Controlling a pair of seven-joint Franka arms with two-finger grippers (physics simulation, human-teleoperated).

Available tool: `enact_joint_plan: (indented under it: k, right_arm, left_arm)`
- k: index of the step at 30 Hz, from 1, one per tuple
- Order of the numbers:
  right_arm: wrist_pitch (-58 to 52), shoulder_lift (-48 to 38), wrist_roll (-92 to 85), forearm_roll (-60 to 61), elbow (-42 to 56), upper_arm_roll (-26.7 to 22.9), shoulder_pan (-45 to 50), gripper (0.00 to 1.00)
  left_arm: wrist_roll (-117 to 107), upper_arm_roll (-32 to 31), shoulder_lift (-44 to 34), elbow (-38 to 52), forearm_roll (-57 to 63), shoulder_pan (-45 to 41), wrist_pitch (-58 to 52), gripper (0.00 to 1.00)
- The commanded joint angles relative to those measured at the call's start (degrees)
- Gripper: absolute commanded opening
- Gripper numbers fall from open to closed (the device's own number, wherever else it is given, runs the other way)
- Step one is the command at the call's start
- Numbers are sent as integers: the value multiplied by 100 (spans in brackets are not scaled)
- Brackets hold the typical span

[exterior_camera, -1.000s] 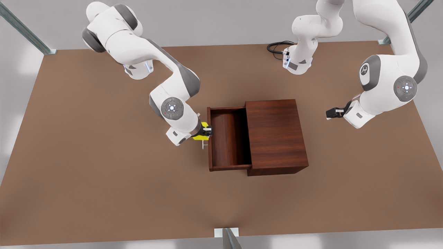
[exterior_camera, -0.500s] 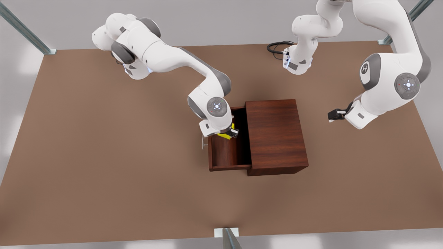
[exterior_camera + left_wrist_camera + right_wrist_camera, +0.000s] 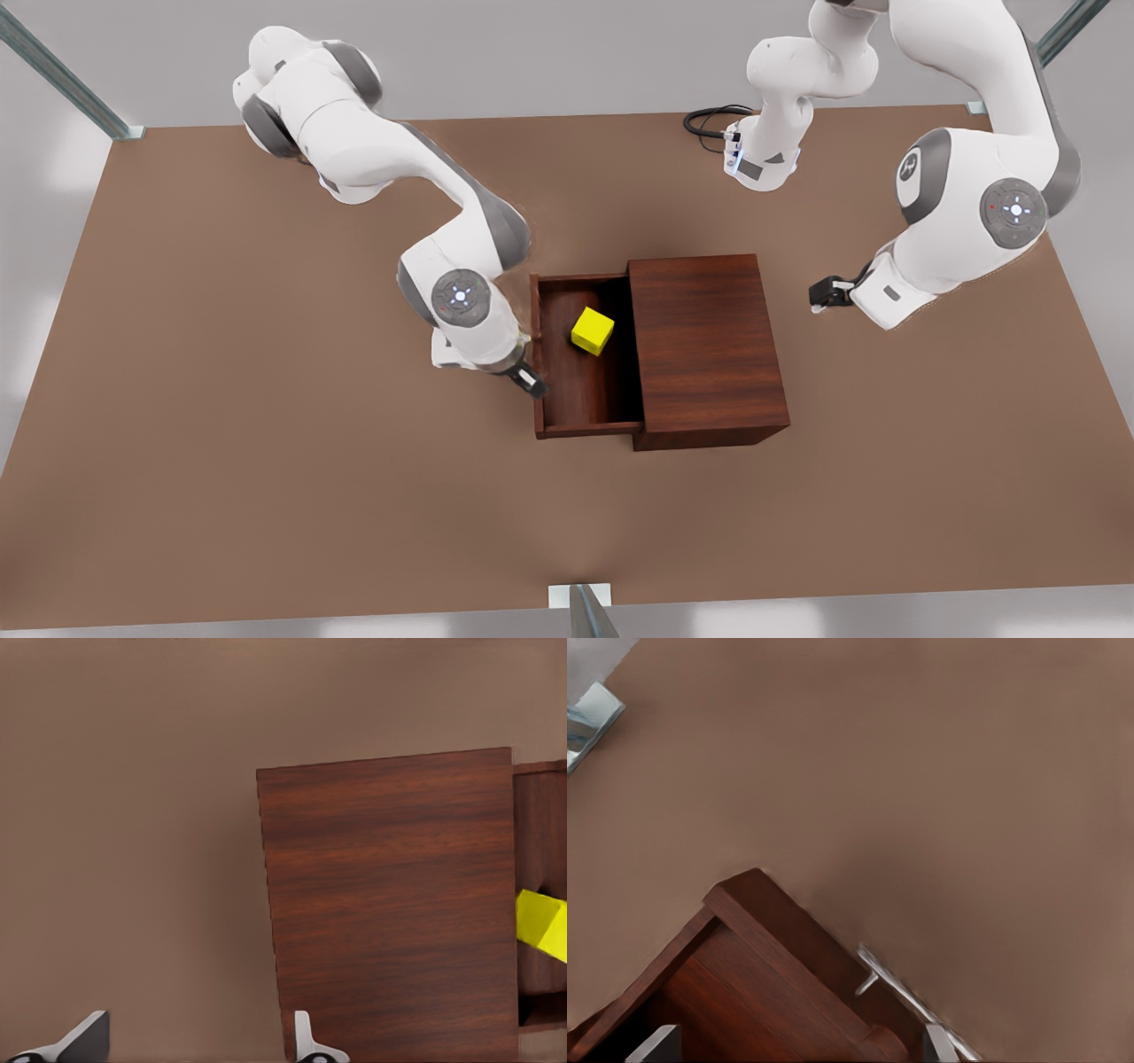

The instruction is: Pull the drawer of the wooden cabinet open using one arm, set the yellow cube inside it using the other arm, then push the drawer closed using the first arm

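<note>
Cube dropped since 0.5 s ago: yellow cube now loose on floor of open drawer, wooden cabinet behind. Right gripper spread, empty, over drawer front nr handle. Left gripper spread, waits beyond cabinet. Drawer stiff, slides; push flat front panel

dark wood-grain cabinet and drawer, thin shiny metal handle, matt brown table.

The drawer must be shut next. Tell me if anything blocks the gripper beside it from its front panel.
Nothing visible does. The open right gripper is right beside the front of the drawer, by its handle; the left gripper waits beyond the cabinet.
</note>
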Motion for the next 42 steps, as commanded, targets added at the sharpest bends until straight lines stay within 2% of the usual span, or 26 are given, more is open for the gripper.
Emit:
enact_joint_plan:
  k: [1,2,4,5,7,10,12,14,16,22,30,42]
  right_arm:
    - [-1469,-357,-2163,1,-16,30,-906,100]
    - [-1680,-507,-3280,-25,-42,47,-1530,100]
    - [-1646,-681,-5326,-235,-576,65,-2558,100]
    - [-691,-1155,-6232,-351,-1717,65,-2927,100]
    - [-204,-1763,-7720,-429,-2801,65,-3438,100]
    - [-459,-1816,-7175,-421,-2898,74,-3359,100]
    - [-494,-1808,-7175,-412,-2898,74,-3377,100]
    - [-485,-1790,-7184,-421,-2890,74,-3368,100]
    - [-485,-1755,-7184,-438,-2881,74,-3368,100]
    - [-485,-1746,-7193,-465,-2881,74,-3368,100]
    - [-485,-1746,-7202,-465,-2881,74,-3377,100]
    - [-494,-1746,-7210,-465,-2881,74,-3377,100]
  left_arm:
    - [-2291,-37,-3,220,-7,-740,-231,100]
    - [-3258,-46,111,545,2,-1215,-407,100]
    - [-5295,-72,900,1484,-33,-2023,-407,100]
    - [-6149,-63,1463,2099,-25,-2392,-381,100]
    - [-7152,-55,2027,2558,2,-3017,163,100]
    - [-8040,-37,2739,2857,555,-3694,1306,100]
    - [-8577,-10,3187,3209,968,-3993,1649,100]
    - [-8709,-2,3301,3209,1161,-4116,2045,100]
    - [-9245,25,3785,3657,1601,-4257,2379,100]
    - [-9280,86,4646,4079,1970,-4485,3486,100]
    - [-9016,148,5094,4070,2278,-4503,3724,100]
    - [-8762,148,5244,4026,2568,-4529,3469,100]
